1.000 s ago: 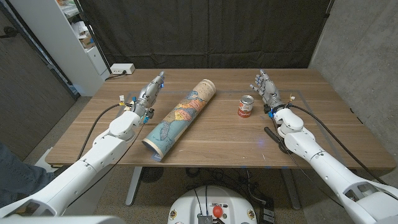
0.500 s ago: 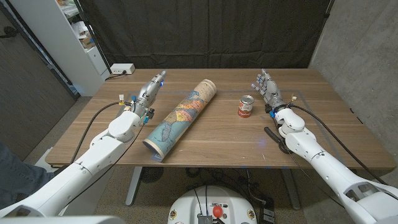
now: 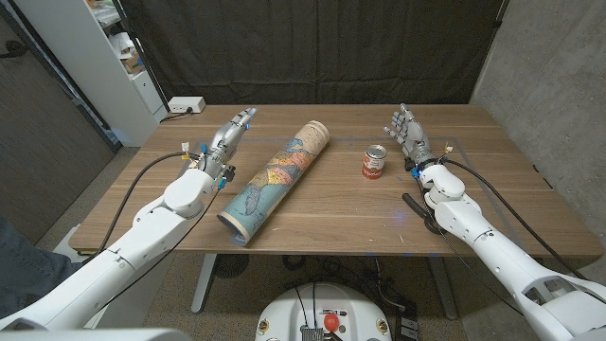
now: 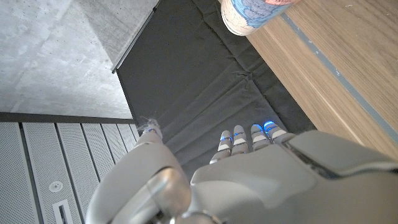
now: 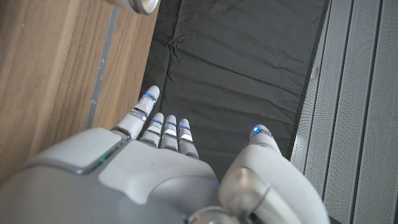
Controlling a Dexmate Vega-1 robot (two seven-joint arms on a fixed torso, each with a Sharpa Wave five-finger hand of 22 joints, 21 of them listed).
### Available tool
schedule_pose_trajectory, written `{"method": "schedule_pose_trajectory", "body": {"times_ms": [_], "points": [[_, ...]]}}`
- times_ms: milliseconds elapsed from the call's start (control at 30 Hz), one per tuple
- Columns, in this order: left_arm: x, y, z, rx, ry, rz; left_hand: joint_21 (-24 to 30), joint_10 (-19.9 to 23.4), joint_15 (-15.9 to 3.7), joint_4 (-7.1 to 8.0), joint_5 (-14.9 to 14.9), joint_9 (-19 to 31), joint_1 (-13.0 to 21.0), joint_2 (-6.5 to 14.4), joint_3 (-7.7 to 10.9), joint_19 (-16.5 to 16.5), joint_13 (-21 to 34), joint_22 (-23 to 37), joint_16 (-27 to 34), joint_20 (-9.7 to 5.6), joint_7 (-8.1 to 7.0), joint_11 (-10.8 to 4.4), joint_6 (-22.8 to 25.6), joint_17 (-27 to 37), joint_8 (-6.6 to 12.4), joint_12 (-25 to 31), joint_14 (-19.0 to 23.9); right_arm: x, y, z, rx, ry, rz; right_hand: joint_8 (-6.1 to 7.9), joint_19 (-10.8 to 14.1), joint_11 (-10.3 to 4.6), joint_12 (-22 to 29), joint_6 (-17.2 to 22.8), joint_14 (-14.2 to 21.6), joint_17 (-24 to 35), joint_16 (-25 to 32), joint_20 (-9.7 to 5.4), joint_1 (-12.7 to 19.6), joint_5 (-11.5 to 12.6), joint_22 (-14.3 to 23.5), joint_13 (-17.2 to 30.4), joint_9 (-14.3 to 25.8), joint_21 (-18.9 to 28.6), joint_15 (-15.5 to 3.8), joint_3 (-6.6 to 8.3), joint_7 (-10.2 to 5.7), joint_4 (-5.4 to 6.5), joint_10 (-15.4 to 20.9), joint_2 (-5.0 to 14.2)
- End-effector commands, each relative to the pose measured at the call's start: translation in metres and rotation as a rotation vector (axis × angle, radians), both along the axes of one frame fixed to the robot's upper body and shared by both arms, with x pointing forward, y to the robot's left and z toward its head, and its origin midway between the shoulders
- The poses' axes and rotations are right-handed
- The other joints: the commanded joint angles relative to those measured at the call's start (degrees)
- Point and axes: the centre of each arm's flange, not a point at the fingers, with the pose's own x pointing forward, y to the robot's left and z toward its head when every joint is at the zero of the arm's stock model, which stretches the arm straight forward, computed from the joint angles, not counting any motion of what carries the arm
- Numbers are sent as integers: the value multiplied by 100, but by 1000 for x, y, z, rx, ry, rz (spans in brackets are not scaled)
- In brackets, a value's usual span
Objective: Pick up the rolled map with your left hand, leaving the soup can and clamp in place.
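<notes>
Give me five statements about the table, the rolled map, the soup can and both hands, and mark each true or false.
1. The left hand grips the rolled map. False: the hand is beside the map with its fingers stretched out, holding nothing.
2. The soup can stands upright on the wooden table. True.
3. The soup can stands between the rolled map and the right hand. True.
4. The right hand holds the soup can. False: it is apart from the can, fingers spread and holding nothing.
5. The rolled map lies slantwise, one open end near the table's front edge. True.
</notes>
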Motion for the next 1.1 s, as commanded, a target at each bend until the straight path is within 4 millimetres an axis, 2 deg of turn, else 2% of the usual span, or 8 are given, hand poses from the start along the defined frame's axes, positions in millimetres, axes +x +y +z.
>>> {"method": "schedule_pose_trajectory", "body": {"times_ms": [33, 500, 1100], "points": [[-10, -2, 1, 42, -4, 42, -14, 4, 64, -52, -34, 14, 107, -10, 5, 4, 0, 24, 27, 50, 26, 63, 74, 18, 49, 50, 3, 1, -3, 1, 11, -5, 2, 23, 1, 22, 23, 54, 55, 5, 22, 48, -4, 34, 19, 20, 28, 1, 24, -2, -9, -24, 52, 42], [-19, -5, 7, 135, 5, 96, -32, 23, 142, -136, -50, 16, 206, -20, 23, -6, -7, 26, 28, 103, 29, 98, 104, 19, 51, 59, 31, 0, -4, 1, 18, -7, 5, 24, -3, 28, 24, 71, 74, -8, 31, 52, -11, 40, 19, 21, 28, -8, 33, -10, -13, -24, 66, 49], [-20, -4, 10, 205, 15, 99, -71, -12, 143, -225, -57, 18, 311, -32, 41, -91, -11, 31, 6, 115, 19, 85, 94, 22, 40, 50, -11, -4, -6, -6, 28, 1, -8, 26, -4, 31, 23, 96, 80, -25, 34, 55, -13, 49, 20, 22, 29, -16, 34, -18, -20, -27, 75, 59]]}}
